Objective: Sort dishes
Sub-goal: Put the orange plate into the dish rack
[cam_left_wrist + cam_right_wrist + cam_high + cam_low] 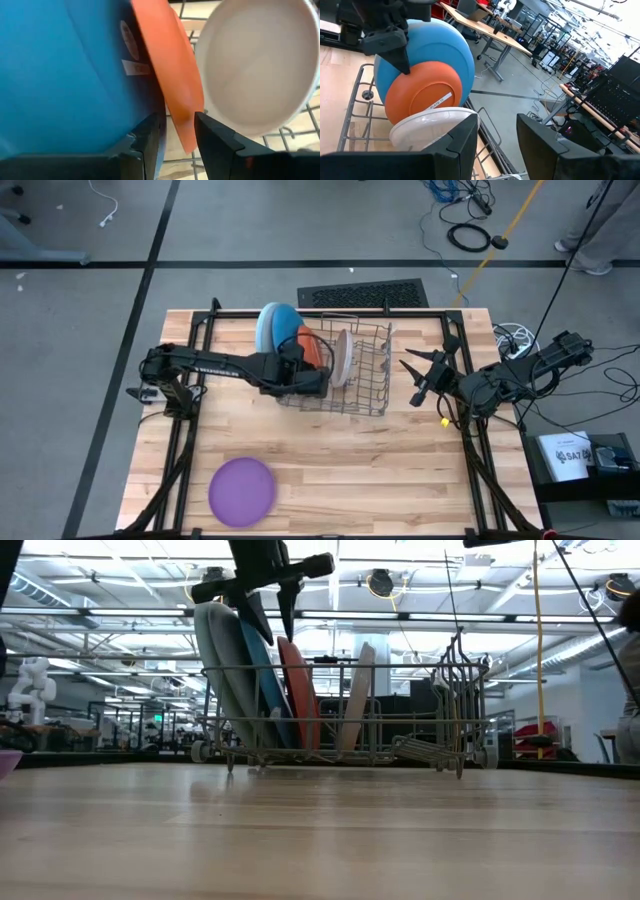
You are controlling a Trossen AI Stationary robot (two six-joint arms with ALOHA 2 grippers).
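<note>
Two dark arms work over a wooden table (330,450). One grey wire rack (352,370) stands near the table's far edge, between the arms. Five plates show in all, four standing on edge in the rack and one lying flat. From the rack's left end, in the high view, they run: one light blue plate (270,325), one darker blue plate (287,325), one orange plate (311,346) and one off-white plate (341,356), with empty slots to the right. One purple plate (242,490) lies flat near the table's front left corner, well apart from both arms.

The left gripper (316,378) reaches in over the rack's left end. Its fingers are spread, one on each side of the orange plate's rim, with gaps visible, so nothing is pinched. The right gripper (420,378) hovers just right of the rack, its fingers spread and holding nothing.
</note>
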